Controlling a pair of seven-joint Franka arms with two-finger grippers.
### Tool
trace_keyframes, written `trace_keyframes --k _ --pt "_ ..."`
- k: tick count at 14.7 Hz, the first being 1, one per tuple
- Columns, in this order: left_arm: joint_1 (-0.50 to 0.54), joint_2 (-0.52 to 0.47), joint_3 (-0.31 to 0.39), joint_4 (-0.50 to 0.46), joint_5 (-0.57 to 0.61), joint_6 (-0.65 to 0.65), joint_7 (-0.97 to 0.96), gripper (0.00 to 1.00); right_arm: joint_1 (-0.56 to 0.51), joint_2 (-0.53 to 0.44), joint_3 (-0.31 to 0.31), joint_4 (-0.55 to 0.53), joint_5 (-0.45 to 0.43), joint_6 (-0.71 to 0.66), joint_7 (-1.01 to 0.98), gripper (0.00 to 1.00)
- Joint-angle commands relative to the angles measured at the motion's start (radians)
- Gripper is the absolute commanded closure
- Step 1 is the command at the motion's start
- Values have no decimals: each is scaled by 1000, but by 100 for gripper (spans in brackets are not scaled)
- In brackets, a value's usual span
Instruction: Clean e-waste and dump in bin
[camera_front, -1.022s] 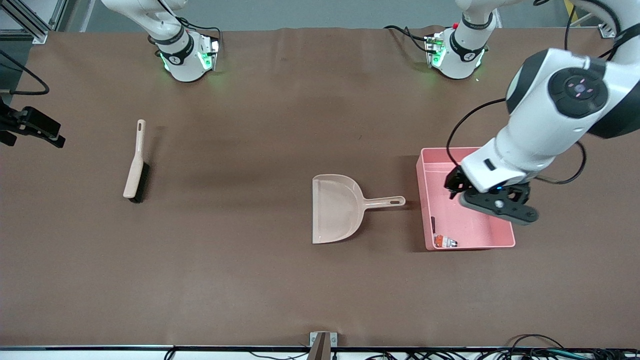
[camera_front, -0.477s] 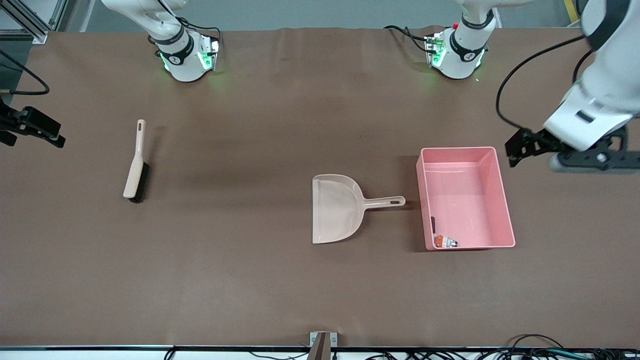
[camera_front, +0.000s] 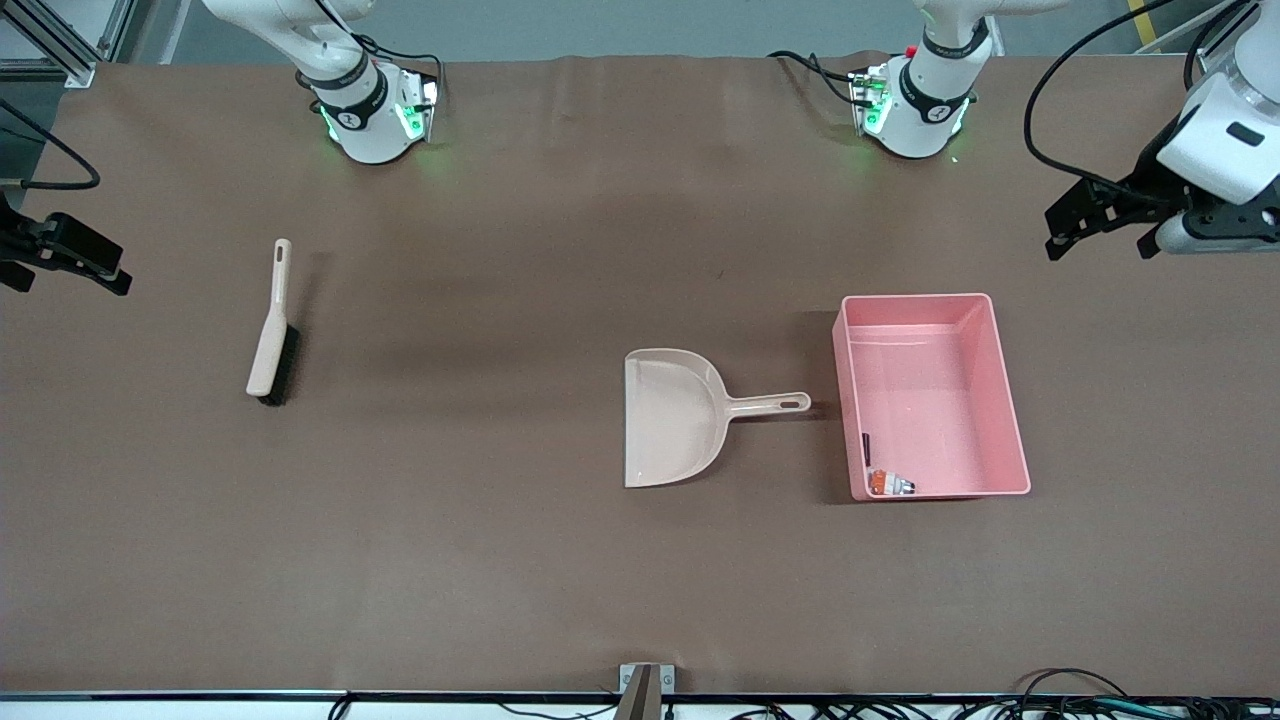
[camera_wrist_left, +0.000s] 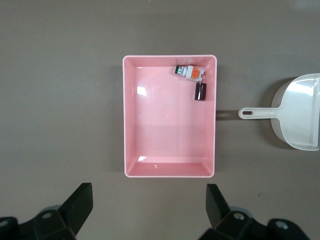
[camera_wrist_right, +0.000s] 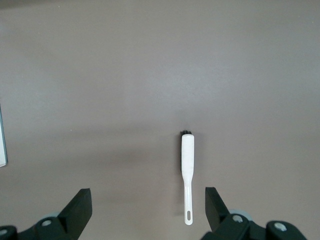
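Observation:
The pink bin (camera_front: 1010, 400) stands on the brown table toward the left arm's end. Both e-waste parts lie inside it, in the corner nearest the front camera: the white-and-grey component with orange marks (camera_front: 890, 484) and the dark block (camera_front: 866, 447). They also show in the left wrist view, component (camera_wrist_left: 190, 72) and block (camera_wrist_left: 200, 91), inside the bin (camera_wrist_left: 170, 174). My left gripper (camera_front: 1098, 243) is open and empty, high over bare table beside the bin (camera_wrist_left: 148, 210). My right gripper (camera_front: 65, 258) is open and empty (camera_wrist_right: 147, 210), waiting high over the table near the brush.
The beige dustpan (camera_front: 675, 415) lies empty beside the bin, its handle pointing at the bin; it also shows in the left wrist view (camera_wrist_left: 300, 112). The beige brush with dark bristles (camera_front: 272, 335) lies toward the right arm's end and shows in the right wrist view (camera_wrist_right: 186, 160).
My left gripper has moved from over the bin up and off toward the left arm's end of the table. The right arm, bin, dustpan and brush have not moved.

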Motion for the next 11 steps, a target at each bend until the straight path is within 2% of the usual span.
trace_keyframes --k 1,11 --pt "-18 -70 16 -68 -11 -13 9 0 3 -3 -4 4 11 -11 3 0" --pt "-6 -55 22 -26 29 -41 3 0 3 -3 -4 4 11 -11 3 0"
